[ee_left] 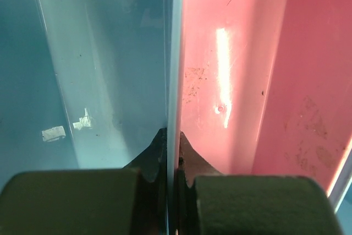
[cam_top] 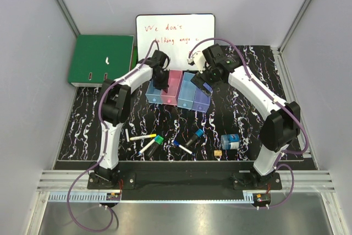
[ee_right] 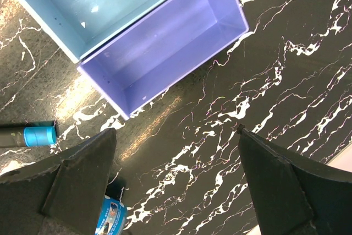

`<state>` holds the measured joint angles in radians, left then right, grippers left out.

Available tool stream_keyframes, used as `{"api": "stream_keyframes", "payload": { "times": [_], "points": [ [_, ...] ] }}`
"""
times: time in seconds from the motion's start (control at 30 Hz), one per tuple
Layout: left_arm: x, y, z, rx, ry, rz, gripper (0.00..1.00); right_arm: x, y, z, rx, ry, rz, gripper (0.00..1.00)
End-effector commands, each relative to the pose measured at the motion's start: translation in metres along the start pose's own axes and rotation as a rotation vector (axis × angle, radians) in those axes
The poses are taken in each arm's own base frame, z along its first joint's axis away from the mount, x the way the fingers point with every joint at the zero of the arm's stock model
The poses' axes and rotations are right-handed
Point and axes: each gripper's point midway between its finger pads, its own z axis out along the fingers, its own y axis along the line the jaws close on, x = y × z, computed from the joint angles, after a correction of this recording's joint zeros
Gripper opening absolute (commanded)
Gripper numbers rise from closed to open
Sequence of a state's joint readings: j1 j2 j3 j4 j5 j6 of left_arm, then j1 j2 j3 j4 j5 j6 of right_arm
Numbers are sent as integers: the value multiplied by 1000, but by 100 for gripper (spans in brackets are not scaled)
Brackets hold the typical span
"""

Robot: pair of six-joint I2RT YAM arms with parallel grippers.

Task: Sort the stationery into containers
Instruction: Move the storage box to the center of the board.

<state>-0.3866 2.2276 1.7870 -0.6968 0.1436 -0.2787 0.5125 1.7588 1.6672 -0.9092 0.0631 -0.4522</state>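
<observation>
Top view: I log the left arm [cam_top: 118, 100] stretched to frame centre, left hand [cam_top: 163, 83] at the containers [cam_top: 179, 89], four bins in one row. The right arm [cam_top: 258, 94] is bent inward, right hand [cam_top: 204, 81] over the purple end. Eight stationery [cam_top: 157, 142] pieces lie on the worktop [cam_top: 236, 119], lower centre.
Left wrist: left hand [ee_left: 171, 141] pinched onto the blue-pink dividing wall.
Right wrist: right hand [ee_right: 175, 136] spread wide, gripping nothing.

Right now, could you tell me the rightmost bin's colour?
The bin is purple, clearest in the right wrist view.
</observation>
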Motion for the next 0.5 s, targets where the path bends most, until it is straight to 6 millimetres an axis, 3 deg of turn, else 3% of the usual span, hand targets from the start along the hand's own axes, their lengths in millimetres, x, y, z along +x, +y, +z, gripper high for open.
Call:
{"api": "stream_keyframes", "payload": {
  "times": [0.0,0.2,0.47],
  "points": [
    [68,31,19,-109,227,-152,0,-11,0,-16,20,-60,11,100],
    [81,41,16,-155,242,-155,0,-10,-1,-7,26,-46,10,100],
    [92,45,20,-184,260,-173,0,-33,-14,-2,60,-83,3,100]
  ]
}}
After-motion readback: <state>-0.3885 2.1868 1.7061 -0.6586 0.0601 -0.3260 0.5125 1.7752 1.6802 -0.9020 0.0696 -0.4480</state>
